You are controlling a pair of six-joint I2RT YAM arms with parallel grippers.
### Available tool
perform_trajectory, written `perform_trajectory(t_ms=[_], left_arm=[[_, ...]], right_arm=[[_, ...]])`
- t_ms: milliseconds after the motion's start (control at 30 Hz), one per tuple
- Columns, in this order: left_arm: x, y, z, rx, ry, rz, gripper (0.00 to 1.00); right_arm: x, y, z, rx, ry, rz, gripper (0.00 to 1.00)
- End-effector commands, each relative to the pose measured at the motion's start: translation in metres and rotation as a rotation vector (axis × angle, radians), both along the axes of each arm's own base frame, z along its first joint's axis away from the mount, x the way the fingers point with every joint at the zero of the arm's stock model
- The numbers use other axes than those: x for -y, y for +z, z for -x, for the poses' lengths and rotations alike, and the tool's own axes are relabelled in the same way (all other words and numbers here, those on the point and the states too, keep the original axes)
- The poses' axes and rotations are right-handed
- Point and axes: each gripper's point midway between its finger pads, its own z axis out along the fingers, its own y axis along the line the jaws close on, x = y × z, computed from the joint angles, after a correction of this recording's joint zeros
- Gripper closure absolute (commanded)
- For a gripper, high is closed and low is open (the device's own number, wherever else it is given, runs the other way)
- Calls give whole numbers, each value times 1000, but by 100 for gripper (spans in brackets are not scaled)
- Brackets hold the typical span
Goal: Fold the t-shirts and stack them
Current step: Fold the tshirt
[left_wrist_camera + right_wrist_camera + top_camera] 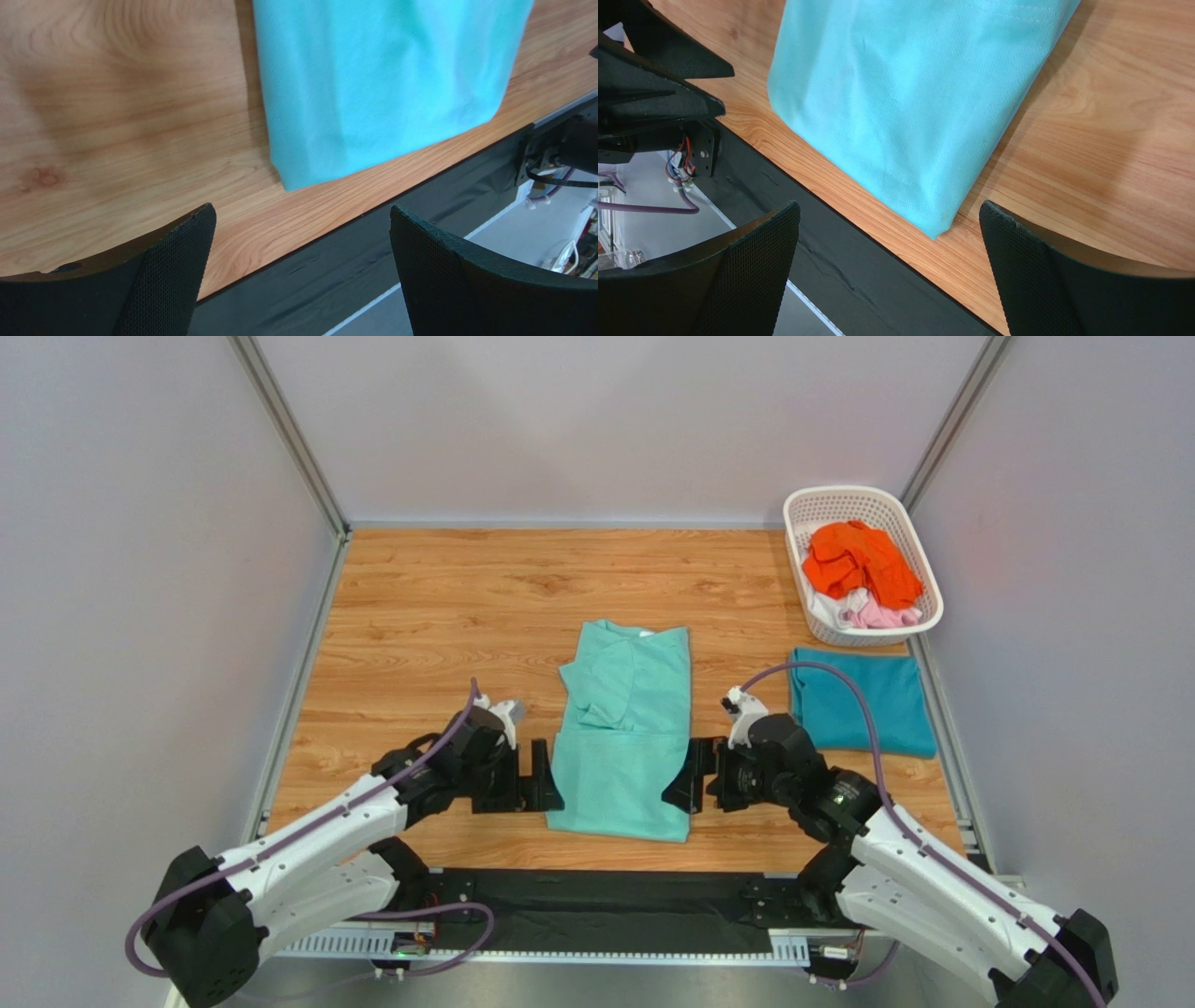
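A plain mint green t-shirt point(626, 728) lies on a warm brown wood-grain table point(421, 616). At three o'clock from it is a plain, darker teal blue t-shirt point(860, 703). At two o'clock, a white lattice basket point(847, 493) holds an orange t-shirt point(859, 560), pink cloth point(887, 616) and white cloth point(828, 605).

Both wrist views cut the mint green t-shirt point(379, 84) off at their top edge, and the fingers point(168, 280) at the bottom. In the basket point(842, 494), the orange t-shirt point(859, 560) buries most of the pink cloth point(881, 616) and white cloth point(828, 602), which are too small to make out.
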Motion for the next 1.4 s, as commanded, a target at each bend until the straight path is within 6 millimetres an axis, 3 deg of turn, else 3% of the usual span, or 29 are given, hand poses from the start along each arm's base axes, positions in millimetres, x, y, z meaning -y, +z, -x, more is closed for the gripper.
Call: perform_trajectory(t_ms=[0,67,500,533,633,967,1367], left_arm=[[0,-5,10,-42,30,28,0],[0,-8,11,-48,36,29,1],[20,-28,25,-124,-44,79,30],[19,-32,27,-134,-42,70,37],[17,-38,27,-136,-37,56,44],[23,-51,26,-154,-49,58,58],[21,-61,25,-184,-25,36,100]], right_arm=[[-6,-5,4,-11,34,-19,0],[-7,-6,5,-25,31,-24,0],[0,-28,15,-100,-3,-10,0],[1,-29,16,-107,-6,-9,0],[1,-31,19,-117,-3,-14,0],[4,-46,26,-155,11,13,0],[-1,-56,39,-182,87,43,9]])
